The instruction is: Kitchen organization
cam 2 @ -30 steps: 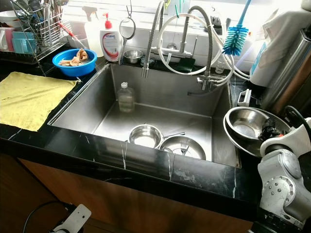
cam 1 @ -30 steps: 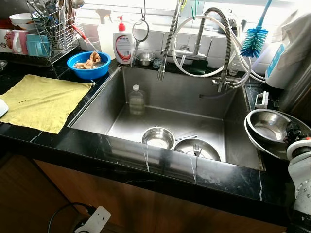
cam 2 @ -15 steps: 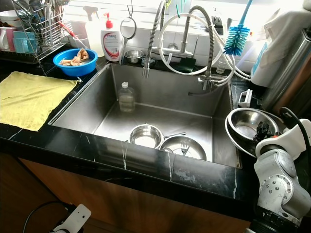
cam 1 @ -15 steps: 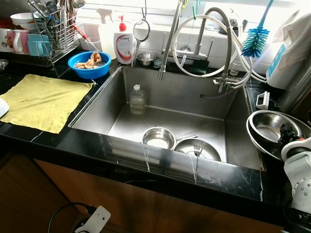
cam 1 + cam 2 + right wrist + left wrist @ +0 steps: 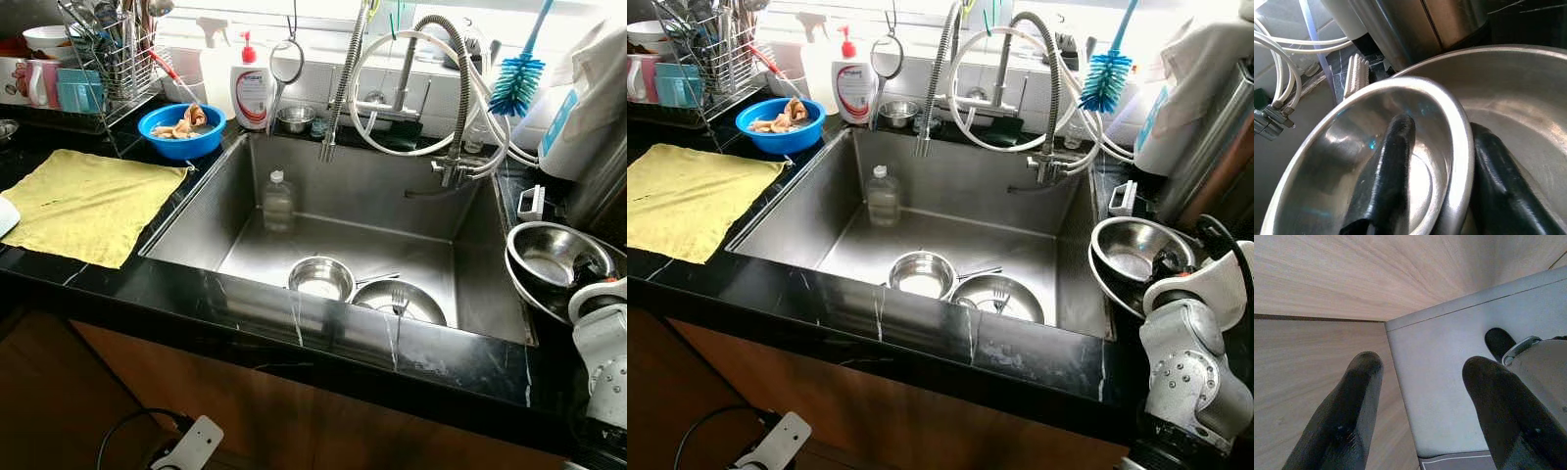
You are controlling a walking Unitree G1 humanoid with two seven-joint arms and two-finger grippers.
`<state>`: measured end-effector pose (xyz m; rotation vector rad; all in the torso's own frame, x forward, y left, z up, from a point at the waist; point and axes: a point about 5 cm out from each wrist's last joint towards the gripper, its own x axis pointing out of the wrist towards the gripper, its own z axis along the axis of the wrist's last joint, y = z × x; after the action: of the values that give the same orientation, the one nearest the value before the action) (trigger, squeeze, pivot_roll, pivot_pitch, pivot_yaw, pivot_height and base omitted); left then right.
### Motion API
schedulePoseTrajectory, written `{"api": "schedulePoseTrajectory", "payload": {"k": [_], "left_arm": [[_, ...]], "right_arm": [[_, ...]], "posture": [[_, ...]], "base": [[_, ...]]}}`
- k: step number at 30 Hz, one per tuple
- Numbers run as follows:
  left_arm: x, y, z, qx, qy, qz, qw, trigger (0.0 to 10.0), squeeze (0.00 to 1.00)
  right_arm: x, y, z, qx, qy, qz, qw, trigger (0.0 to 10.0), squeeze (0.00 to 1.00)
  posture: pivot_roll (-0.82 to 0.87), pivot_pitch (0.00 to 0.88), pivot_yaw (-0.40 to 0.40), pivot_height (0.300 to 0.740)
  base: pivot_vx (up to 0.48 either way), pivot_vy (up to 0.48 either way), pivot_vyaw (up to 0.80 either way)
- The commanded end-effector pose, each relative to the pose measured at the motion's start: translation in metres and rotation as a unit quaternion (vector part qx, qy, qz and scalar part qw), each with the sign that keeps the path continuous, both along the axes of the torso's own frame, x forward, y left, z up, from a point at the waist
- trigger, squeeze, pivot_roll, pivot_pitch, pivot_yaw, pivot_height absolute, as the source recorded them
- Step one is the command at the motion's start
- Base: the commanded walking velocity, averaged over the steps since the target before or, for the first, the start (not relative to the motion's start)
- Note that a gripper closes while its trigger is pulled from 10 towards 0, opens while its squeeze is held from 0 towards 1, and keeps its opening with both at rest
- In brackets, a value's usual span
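A small steel bowl [image 5: 549, 257] sits tilted inside a larger steel bowl [image 5: 522, 290] on the black counter right of the sink. My right gripper [image 5: 1442, 126] is open around the small bowl's [image 5: 1352, 147] rim, one finger inside it and the other between it and the larger bowl [image 5: 1528, 98]. Down in the sink [image 5: 362, 186] stand a clear bottle [image 5: 276, 201], a small steel pot [image 5: 319, 278] and a steel dish with a fork [image 5: 397, 299]. My left gripper [image 5: 1422, 364] hangs open over a pale grey floor, holding nothing.
A yellow cloth [image 5: 83, 201] lies on the left counter, with a blue bowl of scraps [image 5: 180, 128], a soap bottle [image 5: 251, 90] and a dish rack [image 5: 98, 59] behind it. Spring faucet hoses [image 5: 338, 88] hang over the sink; a blue brush [image 5: 516, 83] stands at back right.
The small steel bowl still sits in the larger bowl with my right gripper around its rim. The sink's contents have stayed put.
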<state>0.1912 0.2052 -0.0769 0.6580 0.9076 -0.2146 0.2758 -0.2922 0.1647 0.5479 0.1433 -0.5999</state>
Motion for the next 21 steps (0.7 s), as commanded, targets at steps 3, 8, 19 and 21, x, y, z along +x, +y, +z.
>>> {"api": "schedulePoseTrajectory", "payload": {"k": [3,8,19,21], "left_arm": [[0.001,0.002,0.001,0.003,-0.003,-0.002,1.000,10.0,0.00],[0.001,0.002,0.001,0.002,-0.004,0.001,1.000,10.0,0.00],[0.001,0.002,0.001,-0.001,-0.007,0.010,1.000,10.0,0.00],[0.002,0.002,0.001,-0.001,-0.007,0.010,1.000,10.0,0.00]], "right_arm": [[0.000,-0.001,0.000,0.004,0.001,-0.008,1.000,0.0,0.00],[-0.002,-0.003,0.005,-0.004,-0.003,-0.018,1.000,0.0,0.00],[-0.011,-0.017,0.022,-0.057,-0.002,-0.059,0.997,0.0,0.00],[-0.010,-0.017,0.026,-0.062,-0.008,-0.062,0.996,0.0,0.00]], "posture": [[-0.02,0.000,-0.030,0.740],[-0.02,0.000,-0.031,0.740],[-0.02,0.000,-0.027,0.740],[-0.02,0.000,-0.026,0.740]], "base": [[0.000,0.000,0.00],[0.000,0.000,0.00],[0.000,0.000,0.00],[0.000,0.000,0.00]]}}
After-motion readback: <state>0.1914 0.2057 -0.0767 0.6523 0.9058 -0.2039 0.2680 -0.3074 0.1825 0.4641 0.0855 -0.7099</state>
